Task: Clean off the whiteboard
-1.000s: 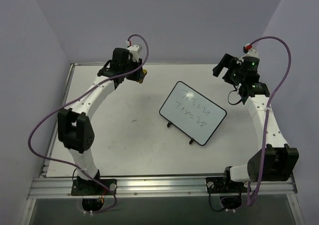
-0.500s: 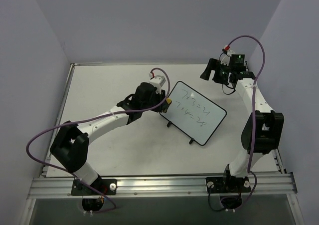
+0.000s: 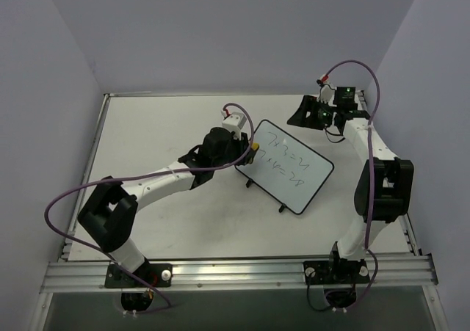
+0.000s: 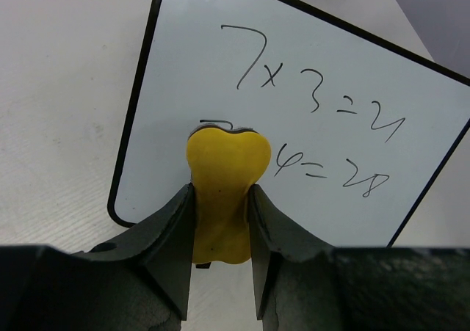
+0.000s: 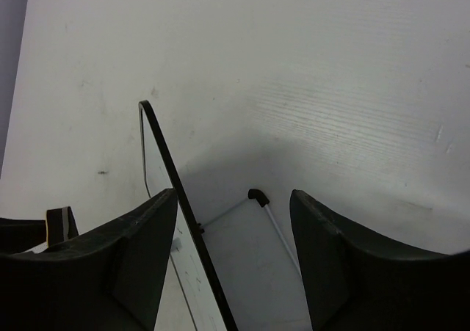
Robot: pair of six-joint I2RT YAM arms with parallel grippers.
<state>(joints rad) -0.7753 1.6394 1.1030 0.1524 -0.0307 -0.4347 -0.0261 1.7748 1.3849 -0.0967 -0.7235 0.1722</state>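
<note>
The whiteboard (image 3: 285, 165) stands tilted on its small black feet near the table's middle, with dark handwritten sums on it (image 4: 308, 125). My left gripper (image 3: 250, 152) is shut on the yellow bone-shaped eraser (image 4: 222, 191), which is at the board's left edge, over the lower line of writing. My right gripper (image 3: 305, 113) is open and empty, behind the board's far corner. In the right wrist view the board's thin black top edge (image 5: 172, 173) runs between the fingers (image 5: 139, 250), seen from behind.
The white table (image 3: 161, 125) has a metal rail (image 3: 235, 272) along its near edge. Purple cables loop from both arms. A thin white rod with a black tip (image 5: 268, 210) props the board from behind.
My left arm swung from near the table's far edge to the board's left edge with the eraser. My right gripper moved left toward the board's far corner.
</note>
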